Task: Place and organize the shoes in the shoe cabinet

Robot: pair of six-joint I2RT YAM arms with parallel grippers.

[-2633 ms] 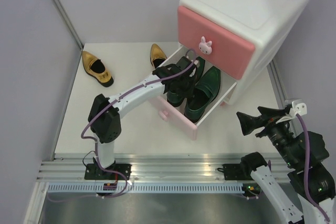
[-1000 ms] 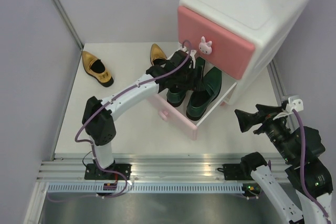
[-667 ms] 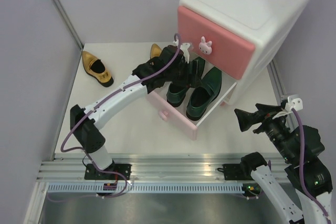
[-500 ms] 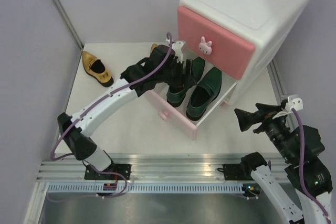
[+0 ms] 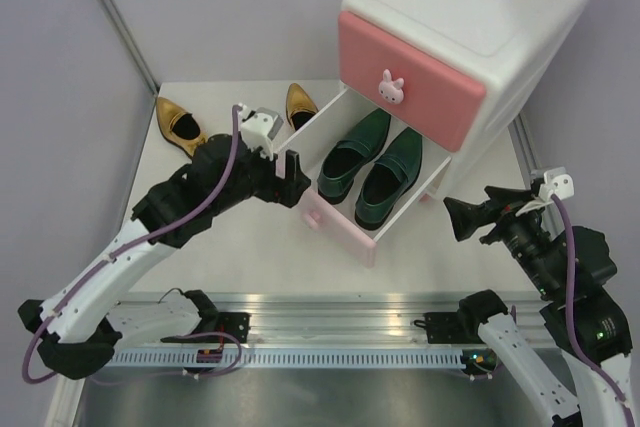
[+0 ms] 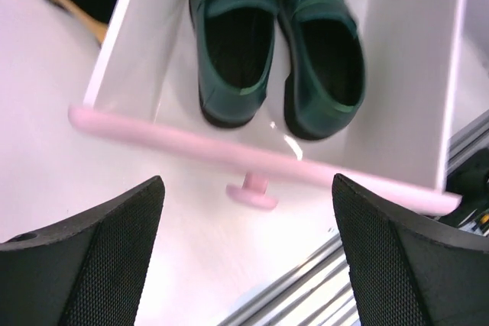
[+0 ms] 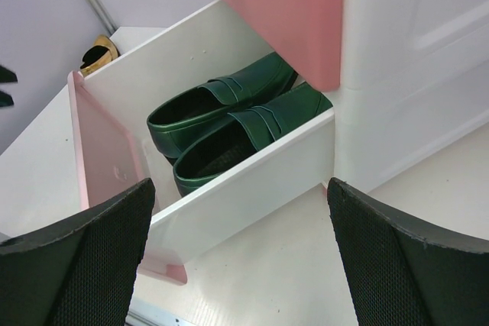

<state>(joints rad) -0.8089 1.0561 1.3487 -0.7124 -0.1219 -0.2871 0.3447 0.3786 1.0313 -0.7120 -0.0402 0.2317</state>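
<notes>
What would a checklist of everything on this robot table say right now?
Surface: white table, no spills seen.
Job's things: two green shoes side by side in the cabinet's open lower drawer; upper drawer shut; two gold shoes on the table, apart, left of the drawer.
Clutter: nothing seen.
Grippers: left gripper open, empty, near the lower drawer's pink front; right gripper open, empty, right of the cabinet.
Cables: purple cables along each arm.
Surroundings: grey walls; metal rail at the near edge.
</notes>
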